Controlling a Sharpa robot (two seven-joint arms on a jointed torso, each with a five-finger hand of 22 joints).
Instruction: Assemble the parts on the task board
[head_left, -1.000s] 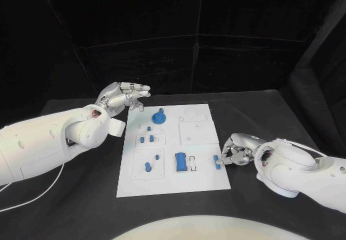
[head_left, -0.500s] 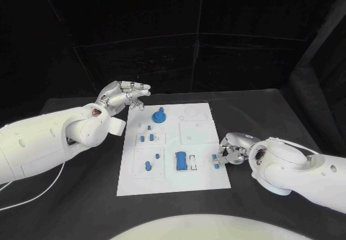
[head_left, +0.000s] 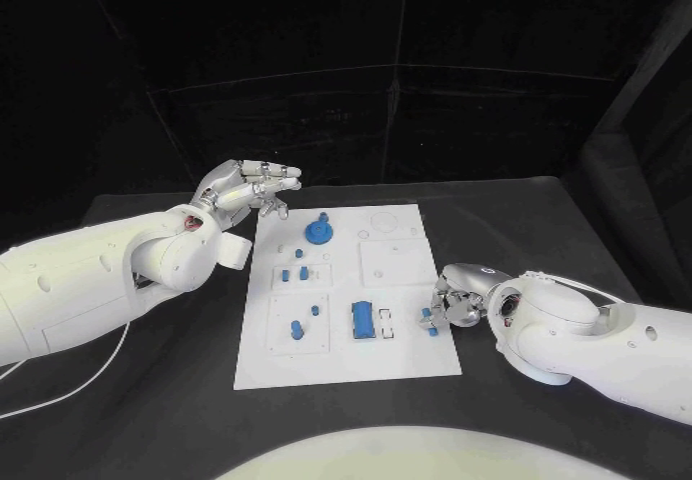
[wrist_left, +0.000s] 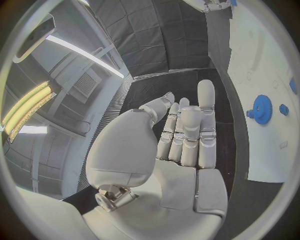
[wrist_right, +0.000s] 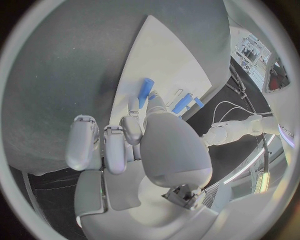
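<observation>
- A black counter (head_left: 173, 400) carries everything, its surface dark and matte.
- A black curtain (head_left: 389, 110) hangs behind the counter's far edge.
- A white cable (head_left: 58, 395) lies on the counter's near left side.

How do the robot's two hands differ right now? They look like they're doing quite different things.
The left hand is raised beside the far left corner of the task board, while the right hand is at the board's right edge. The left hand holds nothing; the right hand appears to pinch a small blue part at that edge. In its wrist view the left hand's fingers lie fairly straight, while the right hand's curl inward. Both are silver hands on white arms.
</observation>
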